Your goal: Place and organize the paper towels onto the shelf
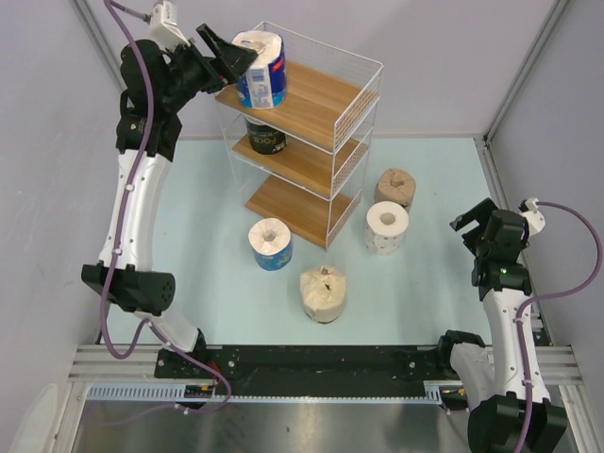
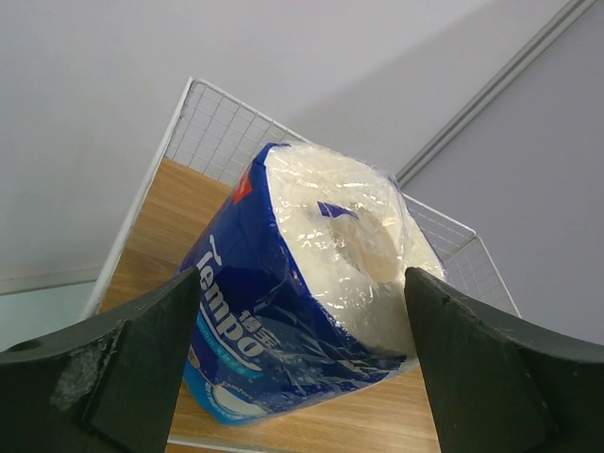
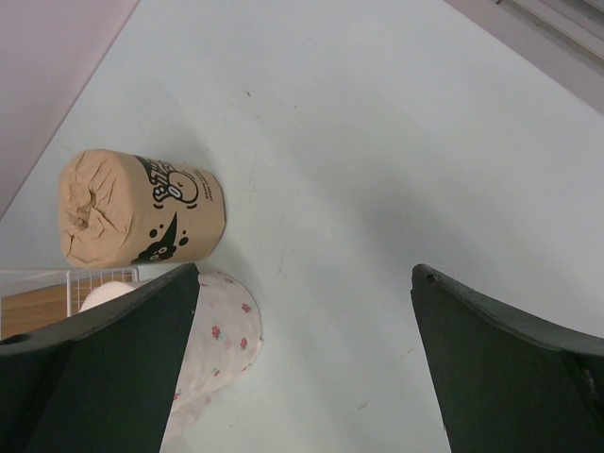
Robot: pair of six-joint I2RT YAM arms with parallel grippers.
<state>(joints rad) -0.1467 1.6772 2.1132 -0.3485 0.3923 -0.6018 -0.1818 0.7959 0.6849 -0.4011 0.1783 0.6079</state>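
As the left arm reached up to the top tier, the left gripper sat with its jaws spread wide around a blue-wrapped roll, one finger on each flank! That roll stood on the top board of the shelf, right at the board's front left corner, core facing up. Whether the fingers pressed its wrap or sat just off it, the wrist view could not settle.

One level down, the dark-wrapped roll stood on the middle board, near that board's left end. The bottom board showed bare wood.

Four rolls waited on the pale table. The second blue roll stood just in front of the shelf, and the cream roll was nearer the arms. The white dotted roll and the tan-brown roll sat close together beside the shelf's right end.

Over on the right, the right gripper hung with its jaws wide apart and nothing between them, above bare table beside those last two rolls.
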